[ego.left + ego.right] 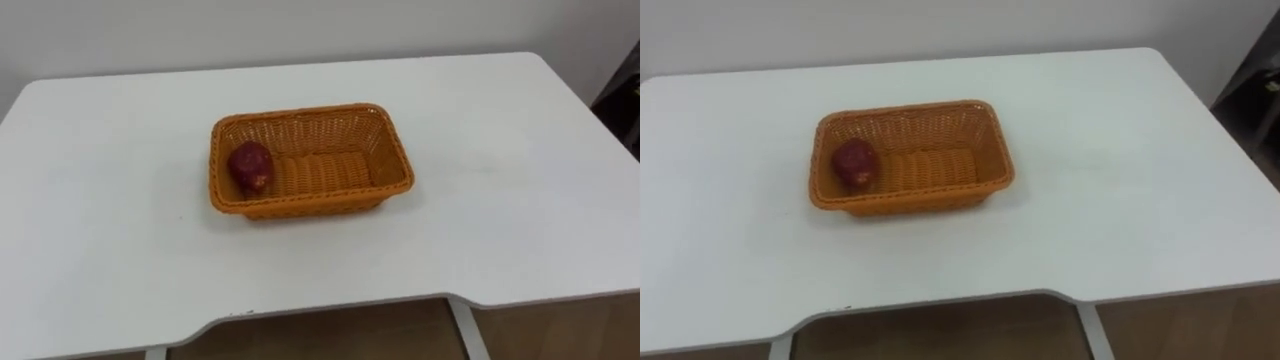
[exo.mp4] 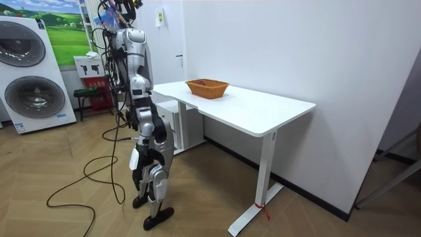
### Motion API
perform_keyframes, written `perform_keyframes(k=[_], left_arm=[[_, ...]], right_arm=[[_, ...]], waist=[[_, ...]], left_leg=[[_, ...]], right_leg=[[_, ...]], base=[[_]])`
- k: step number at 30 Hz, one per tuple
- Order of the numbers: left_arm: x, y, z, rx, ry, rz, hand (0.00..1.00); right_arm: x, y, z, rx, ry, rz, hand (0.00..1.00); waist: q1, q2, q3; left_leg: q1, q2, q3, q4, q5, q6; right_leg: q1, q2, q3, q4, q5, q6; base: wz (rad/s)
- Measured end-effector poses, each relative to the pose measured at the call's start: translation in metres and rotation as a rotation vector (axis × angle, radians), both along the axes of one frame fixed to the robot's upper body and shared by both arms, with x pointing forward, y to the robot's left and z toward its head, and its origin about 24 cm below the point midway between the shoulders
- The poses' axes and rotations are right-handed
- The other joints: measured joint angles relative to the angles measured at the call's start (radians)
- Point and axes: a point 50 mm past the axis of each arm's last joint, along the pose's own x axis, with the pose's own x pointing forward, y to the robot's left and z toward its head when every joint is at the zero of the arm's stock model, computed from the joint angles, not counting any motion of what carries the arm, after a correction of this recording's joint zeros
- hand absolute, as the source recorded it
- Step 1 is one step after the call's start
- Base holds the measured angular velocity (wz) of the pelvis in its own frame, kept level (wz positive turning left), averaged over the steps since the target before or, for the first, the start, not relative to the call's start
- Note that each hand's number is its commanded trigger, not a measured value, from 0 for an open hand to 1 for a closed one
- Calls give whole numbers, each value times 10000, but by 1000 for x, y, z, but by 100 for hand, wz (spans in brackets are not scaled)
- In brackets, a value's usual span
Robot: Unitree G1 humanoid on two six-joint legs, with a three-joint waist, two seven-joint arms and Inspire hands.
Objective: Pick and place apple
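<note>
Right hand (image 2: 135, 160), probably that one, hangs low at the robot's side by the tabletop's (image 1: 520, 200) end; can't tell its grasp state. Apple (image 1: 250, 166) lies inside the orange basket (image 1: 385, 150), at its left end, mid-tabletop.

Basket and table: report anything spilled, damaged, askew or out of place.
Nothing stands out. The orange basket sits flat and intact on the white table, with the apple inside at the basket's left end. Nothing is spilled.
</note>
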Motion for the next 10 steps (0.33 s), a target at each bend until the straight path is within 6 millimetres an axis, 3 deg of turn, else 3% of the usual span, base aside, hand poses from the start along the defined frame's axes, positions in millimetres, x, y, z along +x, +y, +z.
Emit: perform_keyframes(k=[8,10], left_arm=[[-5,-2,-2,-101,273,54,0],[-5,-4,-3,-169,453,76,0]], right_arm=[[6,-6,0,1495,629,5502,0],[12,-7,-1,1784,787,6715,0]], waist=[[441,38,45],[534,42,94]], left_leg=[[276,-3,40,-202,1,1],[366,-1,29,-223,2,-1]], right_leg=[[206,-11,-95,2,1,-1],[296,-9,-99,-19,1,-1]], base=[[-2],[0]])
